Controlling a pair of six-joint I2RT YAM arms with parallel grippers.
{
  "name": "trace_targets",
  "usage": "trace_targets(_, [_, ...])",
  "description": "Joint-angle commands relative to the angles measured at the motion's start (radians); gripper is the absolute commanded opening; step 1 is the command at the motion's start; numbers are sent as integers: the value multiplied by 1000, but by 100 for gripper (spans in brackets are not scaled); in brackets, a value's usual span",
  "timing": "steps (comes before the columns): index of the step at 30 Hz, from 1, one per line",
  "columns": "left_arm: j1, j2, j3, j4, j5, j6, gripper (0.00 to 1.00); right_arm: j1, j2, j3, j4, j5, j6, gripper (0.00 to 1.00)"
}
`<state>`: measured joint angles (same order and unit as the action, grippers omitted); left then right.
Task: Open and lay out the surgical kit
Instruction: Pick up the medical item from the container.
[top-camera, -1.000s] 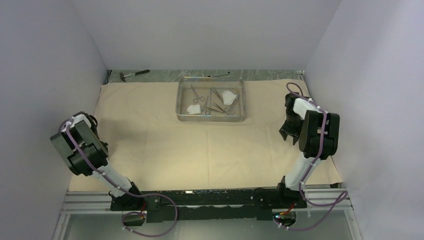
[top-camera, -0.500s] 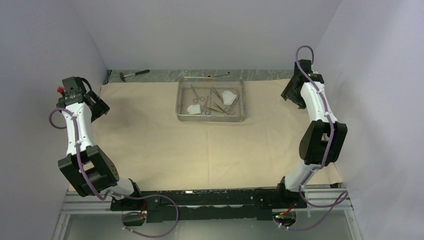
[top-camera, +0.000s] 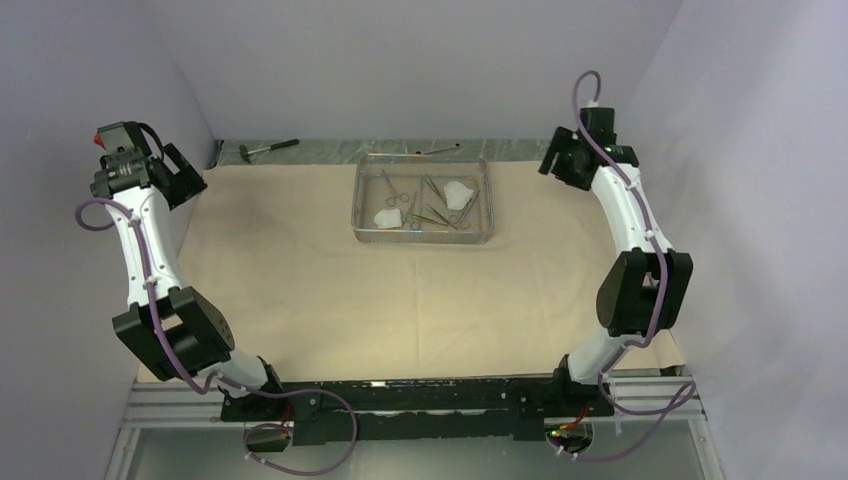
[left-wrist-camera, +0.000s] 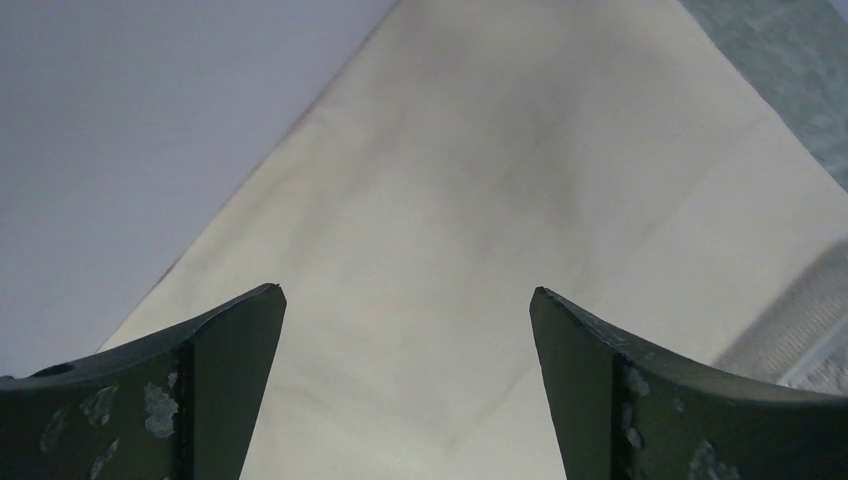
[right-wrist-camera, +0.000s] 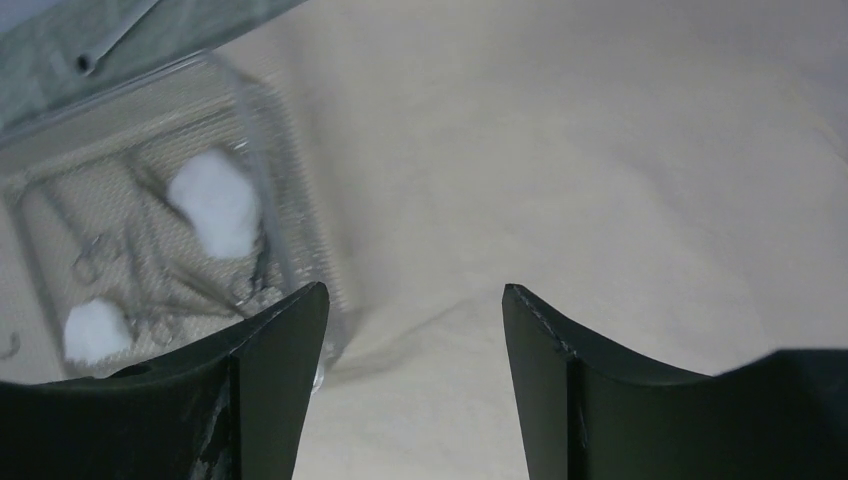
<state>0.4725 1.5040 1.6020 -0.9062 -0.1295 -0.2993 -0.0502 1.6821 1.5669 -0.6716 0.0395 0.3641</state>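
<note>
Seen from above, the tan wrap sheet (top-camera: 400, 290) lies spread flat over the table (top-camera: 330, 148). The steel mesh tray (top-camera: 421, 238) stands at the sheet's far middle, holding silver clamps (top-camera: 392, 190) and two visible white gauze pads (top-camera: 459, 192). A hammer (top-camera: 268, 148) and a thin wrench (top-camera: 440, 150) lie on the bare strip beyond. The left pincer (left-wrist-camera: 405, 295) hangs over the sheet's far left corner, the right pincer (right-wrist-camera: 415, 290) over its far right. Only the wrist cameras show the jaws plainly: the left pair is spread wide over bare sheet, gripping nothing. The right pair stands well apart and is likewise empty, with the tray at the left of its camera's view and a shallow crease in the sheet below.
</note>
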Motion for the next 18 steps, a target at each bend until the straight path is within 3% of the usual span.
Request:
trace_targets(1, [-11, -29, -28, 55, 213, 37, 99, 133, 58, 90, 50, -130, -63, 66])
trace_targets(7, [-103, -16, -92, 156, 434, 1, 95, 316, 167, 156, 40, -9, -73, 61])
trace_targets(13, [-275, 38, -201, 295, 512, -80, 86, 392, 284, 196, 77, 36, -93, 52])
trace_targets(18, [-385, 106, -254, 379, 539, -128, 80, 423, 401, 245, 115, 66, -145, 51])
